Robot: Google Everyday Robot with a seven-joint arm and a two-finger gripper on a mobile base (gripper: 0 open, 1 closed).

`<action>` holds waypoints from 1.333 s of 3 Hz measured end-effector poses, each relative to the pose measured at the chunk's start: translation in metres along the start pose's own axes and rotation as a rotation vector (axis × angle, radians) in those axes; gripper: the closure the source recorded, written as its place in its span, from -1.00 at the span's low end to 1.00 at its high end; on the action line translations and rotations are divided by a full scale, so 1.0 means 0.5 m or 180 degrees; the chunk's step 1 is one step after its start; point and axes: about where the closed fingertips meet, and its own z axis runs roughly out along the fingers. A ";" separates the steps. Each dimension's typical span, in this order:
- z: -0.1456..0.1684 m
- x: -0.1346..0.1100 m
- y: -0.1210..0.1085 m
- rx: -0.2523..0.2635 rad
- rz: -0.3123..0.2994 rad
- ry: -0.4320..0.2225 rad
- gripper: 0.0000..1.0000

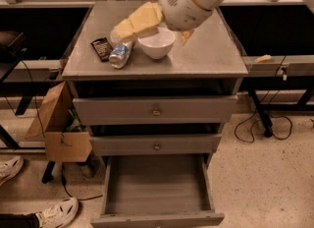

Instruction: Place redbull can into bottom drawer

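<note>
The redbull can [120, 55], silver and blue, lies on its side on the grey cabinet top [206, 57], between a flat black snack packet [101, 48] and a white bowl [156, 43]. My gripper [119, 31], with tan fingers, hangs well above the cabinet top, coming in from the right over the bowl. The bottom drawer [156, 187] is pulled open below and holds nothing.
The two upper drawers with small round knobs [156, 110] are shut. A cardboard box [56, 126] leans at the cabinet's left. Someone's sneakers [58, 212] are on the floor at lower left. Cables [262, 126] lie on the floor at right.
</note>
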 end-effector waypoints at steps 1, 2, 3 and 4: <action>0.002 0.000 0.006 -0.0005 0.0234 0.0006 -1.00; 0.002 0.000 0.006 -0.0005 0.0234 0.0007 -1.00; 0.016 -0.007 0.004 0.0039 0.0448 0.0105 -1.00; 0.060 -0.033 -0.012 0.0232 0.0809 0.0312 -1.00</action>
